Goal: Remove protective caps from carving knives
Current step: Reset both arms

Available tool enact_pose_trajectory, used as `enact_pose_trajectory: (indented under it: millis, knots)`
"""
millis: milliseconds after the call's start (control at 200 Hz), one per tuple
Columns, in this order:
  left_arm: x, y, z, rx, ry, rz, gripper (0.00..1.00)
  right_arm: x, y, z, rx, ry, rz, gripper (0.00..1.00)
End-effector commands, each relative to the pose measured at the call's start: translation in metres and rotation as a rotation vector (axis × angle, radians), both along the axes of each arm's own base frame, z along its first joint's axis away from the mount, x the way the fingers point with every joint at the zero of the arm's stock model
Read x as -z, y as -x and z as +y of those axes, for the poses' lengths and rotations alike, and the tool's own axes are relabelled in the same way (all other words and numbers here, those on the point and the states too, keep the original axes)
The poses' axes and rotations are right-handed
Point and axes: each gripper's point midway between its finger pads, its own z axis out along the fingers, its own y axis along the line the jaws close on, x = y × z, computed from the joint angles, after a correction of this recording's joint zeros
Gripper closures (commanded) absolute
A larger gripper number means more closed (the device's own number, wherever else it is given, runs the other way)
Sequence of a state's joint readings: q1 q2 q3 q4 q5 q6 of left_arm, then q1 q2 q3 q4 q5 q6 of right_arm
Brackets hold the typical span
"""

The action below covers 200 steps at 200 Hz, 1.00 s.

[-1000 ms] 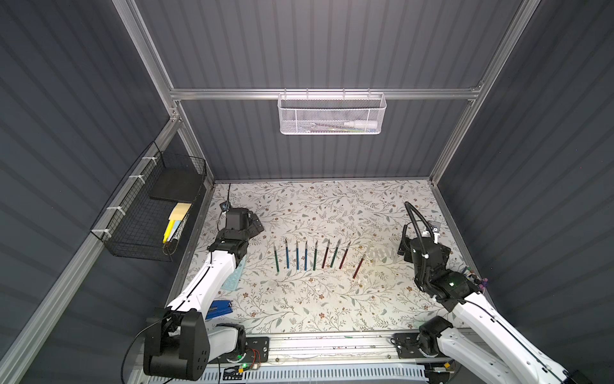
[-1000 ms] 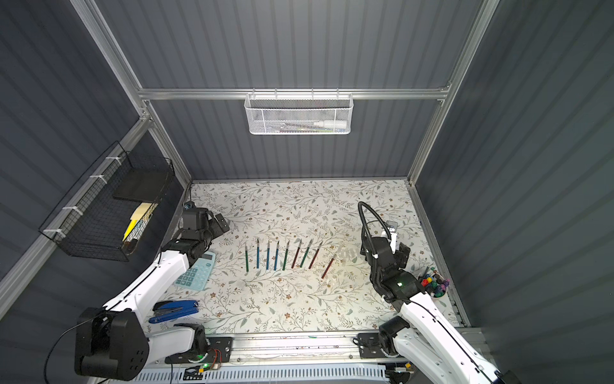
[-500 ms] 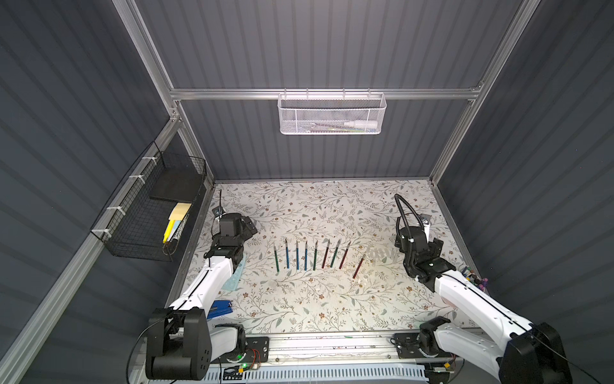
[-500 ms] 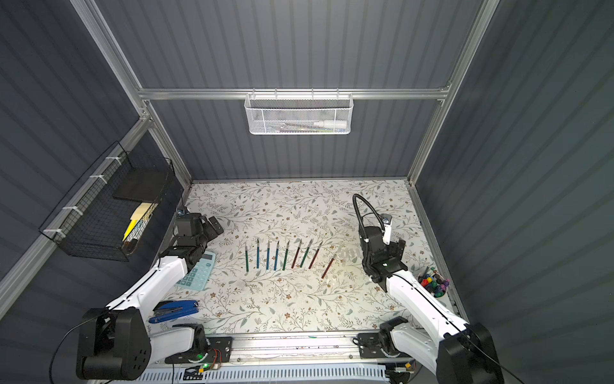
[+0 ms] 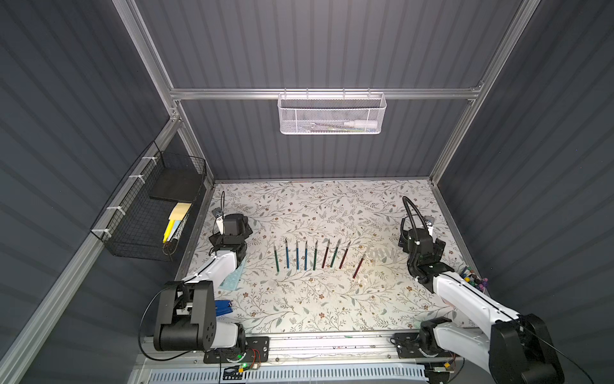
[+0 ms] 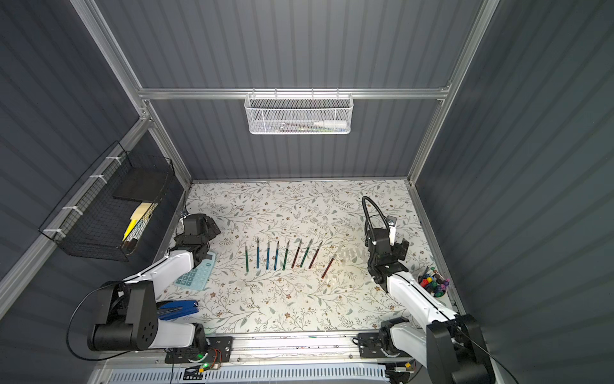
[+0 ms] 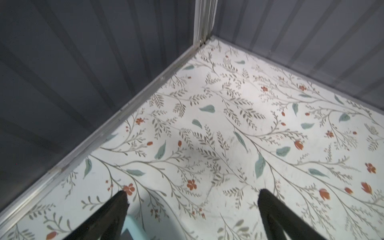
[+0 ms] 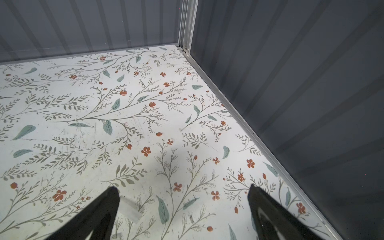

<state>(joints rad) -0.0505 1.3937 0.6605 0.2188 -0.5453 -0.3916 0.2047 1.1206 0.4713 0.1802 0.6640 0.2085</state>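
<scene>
Nine carving knives (image 5: 314,254) lie flat on the floral tabletop (image 5: 315,299) in a side-by-side row with blue, green and red handles. Eight sit close together, and the ninth, a red one, lies a little apart at the end of the row nearer the right arm. Both top views show silvery tips pointing toward the back wall. Just beyond that red end of the row is a loose cluster of clear protective caps (image 5: 382,254), off the knives; their count cannot be told. Left tool (image 7: 192,194): jaws wide apart, nothing between them, well apart from the green end of the row, above the far edge of a teal calculator (image 6: 196,276). Right tool (image 8: 183,189): jaws wide apart, nothing held, on the far side of the caps from the row; its wrist view shows one clear tube by a finger (image 8: 110,199).
</scene>
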Motion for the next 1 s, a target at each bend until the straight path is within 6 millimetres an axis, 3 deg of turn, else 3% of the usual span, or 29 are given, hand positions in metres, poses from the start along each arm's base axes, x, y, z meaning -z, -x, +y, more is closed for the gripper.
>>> enact_pose_trajectory:
  millis: [0,140,160,285,440,535,610,640,715,775,835,895,995]
  knots:
    - [0.004,0.011,0.013,-0.037,-0.076,-0.057,0.00,-0.003,-0.011,0.000,-0.014,-0.053,-0.040,0.01]
    - [0.037,0.010,0.008,0.018,-0.094,-0.013,0.01,0.001,-0.021,-0.008,-0.003,-0.062,-0.081,0.01]
    - [0.042,0.010,0.008,0.018,-0.099,-0.009,0.01,0.009,-0.024,-0.008,-0.006,-0.062,-0.065,0.01]
    - [0.038,-0.001,0.003,0.074,-0.128,-0.031,0.00,0.020,-0.036,-0.010,-0.021,-0.081,-0.079,0.01]
    - [0.039,0.003,0.006,0.059,-0.156,-0.127,0.01,0.026,-0.054,-0.005,-0.082,-0.104,-0.089,0.01]
    - [0.041,-0.001,-0.003,0.122,-0.149,-0.114,0.00,0.025,-0.064,-0.001,-0.143,-0.101,-0.110,0.01]
    - [0.041,-0.002,-0.015,0.204,-0.147,-0.135,0.00,0.036,-0.069,-0.007,-0.132,-0.117,-0.130,0.01]
    - [0.042,-0.001,-0.020,0.235,-0.152,-0.155,0.01,0.036,-0.072,0.000,-0.196,-0.074,-0.145,0.01]
    - [0.053,0.000,-0.030,0.298,-0.148,-0.173,0.01,0.044,-0.063,0.012,-0.260,-0.114,-0.162,0.01]
    - [0.045,-0.006,-0.034,0.328,-0.169,-0.225,0.01,0.041,-0.060,0.007,-0.244,-0.103,-0.185,0.01]
    - [0.056,-0.007,-0.034,0.326,-0.144,-0.141,0.01,0.041,-0.061,0.006,-0.235,-0.114,-0.179,0.01]
    - [0.050,-0.015,-0.038,0.354,-0.163,-0.173,0.01,0.043,-0.061,0.005,-0.222,-0.133,-0.164,0.01]
    - [0.058,-0.027,-0.045,0.402,-0.155,-0.113,0.01,0.044,-0.061,0.005,-0.218,-0.137,-0.157,0.01]
